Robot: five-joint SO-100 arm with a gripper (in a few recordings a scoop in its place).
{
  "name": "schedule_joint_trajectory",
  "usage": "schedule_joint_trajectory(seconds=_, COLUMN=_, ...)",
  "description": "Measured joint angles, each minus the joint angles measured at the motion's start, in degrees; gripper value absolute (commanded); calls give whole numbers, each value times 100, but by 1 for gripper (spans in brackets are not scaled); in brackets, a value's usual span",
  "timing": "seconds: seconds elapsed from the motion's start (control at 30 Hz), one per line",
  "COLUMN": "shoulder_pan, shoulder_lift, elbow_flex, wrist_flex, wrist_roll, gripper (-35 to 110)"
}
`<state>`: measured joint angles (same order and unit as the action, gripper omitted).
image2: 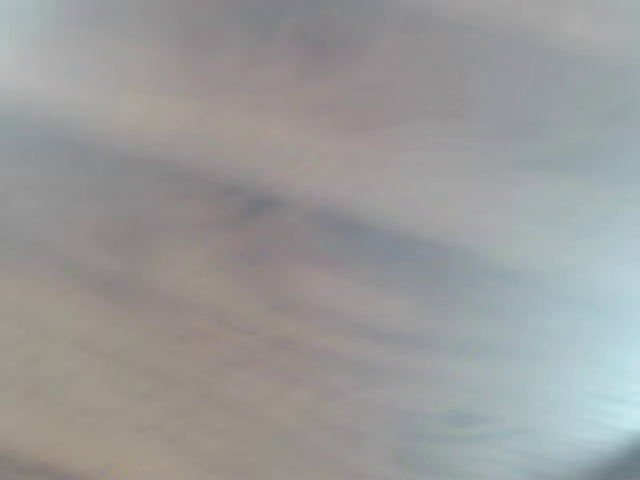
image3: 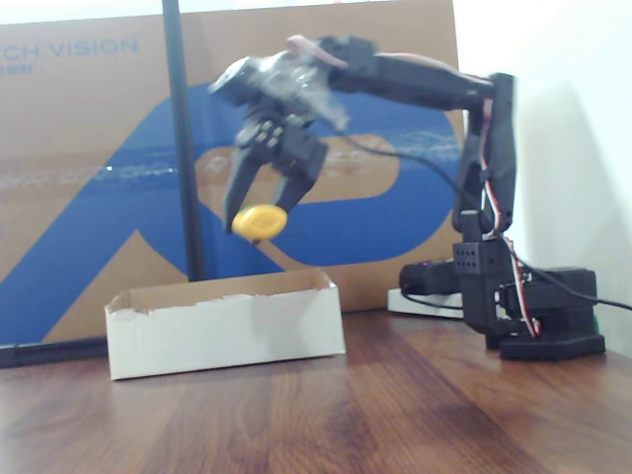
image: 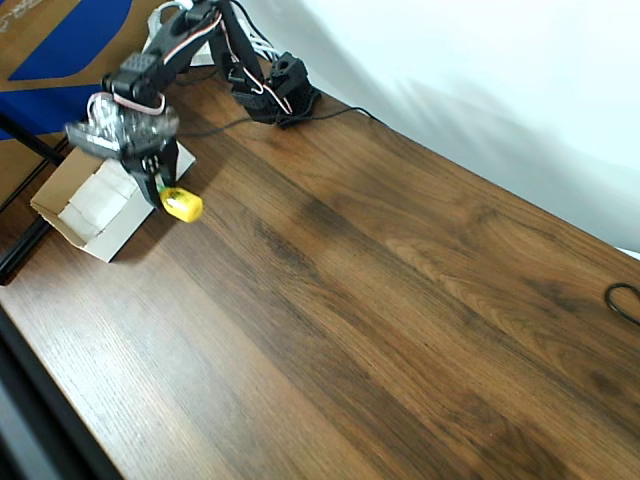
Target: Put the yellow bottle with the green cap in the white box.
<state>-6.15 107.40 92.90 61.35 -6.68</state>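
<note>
A: We're looking at a dark wood table (image3: 415, 415) with a big brown-and-blue cardboard sheet (image3: 89, 178) standing behind it and a pale wall to the right. What can't we make out?

B: The wrist view is only a grey blur. We also can't see more than a bit of the green cap in any view, and the box's inside is hidden from the side.

A: And going left to right?

B: A black pole (image3: 183, 138) first, then the white box (image3: 227, 331) on the table. From overhead we see its folded white dividers (image: 95, 200). Above its right half hangs the gripper (image3: 265, 212), its fingers clamped on the yellow bottle (image3: 259, 221), which is clear of the box in the air. Further right stands the arm's black base (image3: 538, 316) with its cables.
</note>
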Motion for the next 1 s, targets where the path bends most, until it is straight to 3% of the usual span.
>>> schedule_joint_trajectory(seconds=1.0, shoulder_pan=4280, shoulder_lift=668, elbow_flex=1116, wrist_flex=-615, wrist_roll=62, gripper=0)
